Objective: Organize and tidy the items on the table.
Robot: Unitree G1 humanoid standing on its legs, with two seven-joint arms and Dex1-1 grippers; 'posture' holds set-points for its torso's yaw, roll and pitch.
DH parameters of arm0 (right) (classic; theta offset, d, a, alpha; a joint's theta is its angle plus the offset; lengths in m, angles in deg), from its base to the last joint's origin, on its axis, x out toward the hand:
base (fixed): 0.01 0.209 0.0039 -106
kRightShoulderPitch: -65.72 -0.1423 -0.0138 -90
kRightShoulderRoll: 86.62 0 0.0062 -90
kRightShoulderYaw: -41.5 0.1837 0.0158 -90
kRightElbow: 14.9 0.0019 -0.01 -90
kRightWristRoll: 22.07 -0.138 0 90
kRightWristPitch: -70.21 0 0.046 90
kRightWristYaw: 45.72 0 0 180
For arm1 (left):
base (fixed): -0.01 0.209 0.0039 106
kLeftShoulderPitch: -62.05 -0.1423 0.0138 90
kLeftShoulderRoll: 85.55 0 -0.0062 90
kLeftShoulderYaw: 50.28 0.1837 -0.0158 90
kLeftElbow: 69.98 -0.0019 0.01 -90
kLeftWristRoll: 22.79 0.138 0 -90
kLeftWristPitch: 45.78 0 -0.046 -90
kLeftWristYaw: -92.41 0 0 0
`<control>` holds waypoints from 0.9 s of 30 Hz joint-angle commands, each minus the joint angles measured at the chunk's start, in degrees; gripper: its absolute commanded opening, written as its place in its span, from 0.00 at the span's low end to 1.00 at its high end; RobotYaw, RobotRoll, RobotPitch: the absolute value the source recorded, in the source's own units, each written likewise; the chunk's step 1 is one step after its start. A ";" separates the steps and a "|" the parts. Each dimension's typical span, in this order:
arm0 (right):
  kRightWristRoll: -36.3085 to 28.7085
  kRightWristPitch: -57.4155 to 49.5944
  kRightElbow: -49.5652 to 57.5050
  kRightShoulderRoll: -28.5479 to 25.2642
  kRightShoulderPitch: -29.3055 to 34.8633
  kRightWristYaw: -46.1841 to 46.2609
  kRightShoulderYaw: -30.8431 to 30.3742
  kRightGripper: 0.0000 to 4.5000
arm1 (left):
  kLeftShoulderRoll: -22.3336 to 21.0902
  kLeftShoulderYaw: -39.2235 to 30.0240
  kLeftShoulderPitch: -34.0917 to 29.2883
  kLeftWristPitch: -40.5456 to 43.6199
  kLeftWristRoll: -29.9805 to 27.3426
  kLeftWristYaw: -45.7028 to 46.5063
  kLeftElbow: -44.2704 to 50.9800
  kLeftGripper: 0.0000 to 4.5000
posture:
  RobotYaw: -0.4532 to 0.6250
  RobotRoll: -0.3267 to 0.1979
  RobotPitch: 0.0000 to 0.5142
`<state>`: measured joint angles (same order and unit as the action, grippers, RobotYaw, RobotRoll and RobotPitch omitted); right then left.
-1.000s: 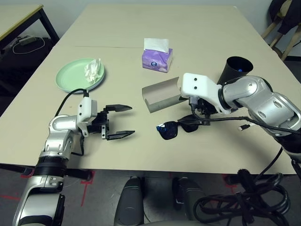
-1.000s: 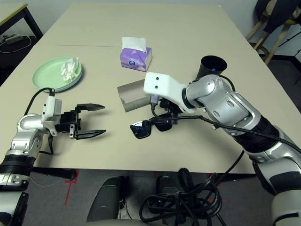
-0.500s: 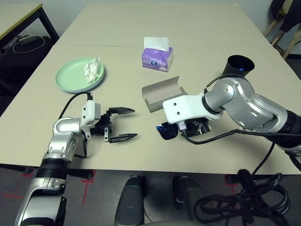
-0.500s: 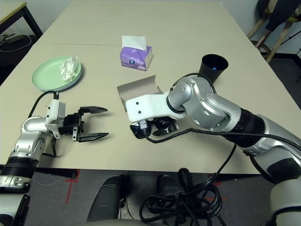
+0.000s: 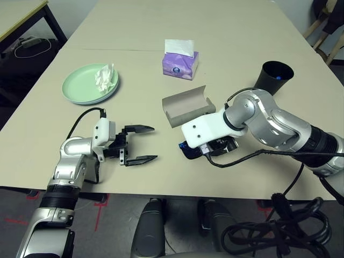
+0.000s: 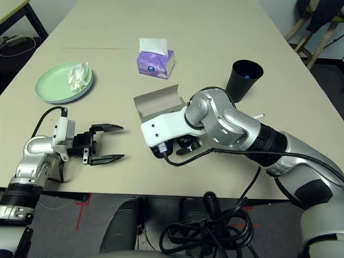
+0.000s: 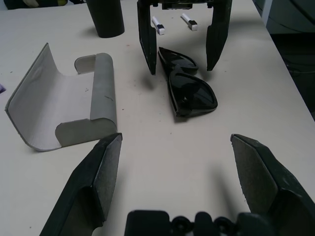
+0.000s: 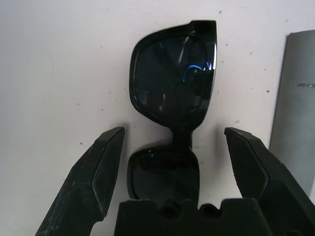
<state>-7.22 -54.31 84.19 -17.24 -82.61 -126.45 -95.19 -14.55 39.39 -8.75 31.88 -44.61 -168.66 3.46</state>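
Black sunglasses [image 8: 172, 73] lie folded on the table [image 5: 134, 32] near its front edge, just in front of the open grey glasses case [image 5: 185, 105]. My right gripper [image 8: 173, 132] points down over them, open, one finger on each side and not touching. The left gripper [image 5: 153, 143] hovers open to the left of the sunglasses, aimed at them. A mint green plate [image 5: 80, 86] at the left holds a crumpled white tissue [image 5: 106, 78]. A black cup [image 5: 274, 78] stands at the right. A small white pen [image 6: 259, 115] lies past my right arm.
A purple tissue box [image 5: 180, 63] stands behind the case at mid table. A black-legged side table [image 5: 21, 16] is at the far left, and chair legs [image 5: 322, 32] at the far right. Cables [image 5: 279, 226] hang below the front edge.
My right arm has swung forward and down, so the open fingers now straddle the sunglasses. The left gripper has edged slightly right. The camera has tilted a little.
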 commanded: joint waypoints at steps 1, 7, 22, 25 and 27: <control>0.74 -0.79 -2.36 0.96 -1.61 -1.02 0.97 1.00 | -0.09 1.02 -1.04 0.22 0.87 0.27 0.34 0.99 | 0.53 0.62 0.38; 1.87 0.57 -3.74 1.58 -1.98 -1.94 0.31 1.00 | 0.15 1.43 -0.96 0.15 0.93 0.80 0.24 0.99 | 0.53 0.62 0.38; 4.05 3.19 -5.02 3.26 -2.69 -3.47 1.20 1.00 | -0.31 1.72 -2.07 0.52 0.85 1.87 1.27 0.99 | 0.54 0.62 0.37; 4.30 3.51 -5.05 3.29 -2.83 -3.71 1.33 1.00 | -0.25 1.76 -2.15 0.54 0.83 1.95 1.34 0.99 | 0.54 0.62 0.37; 4.42 3.81 -5.18 3.25 -3.07 -4.01 1.47 1.00 | -0.18 1.83 -2.15 0.53 0.90 2.00 1.26 0.99 | 0.53 0.62 0.37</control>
<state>-3.21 -51.12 79.17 -13.95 -84.74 -129.91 -94.93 -14.54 40.37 -10.08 32.03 -44.52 -166.71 3.76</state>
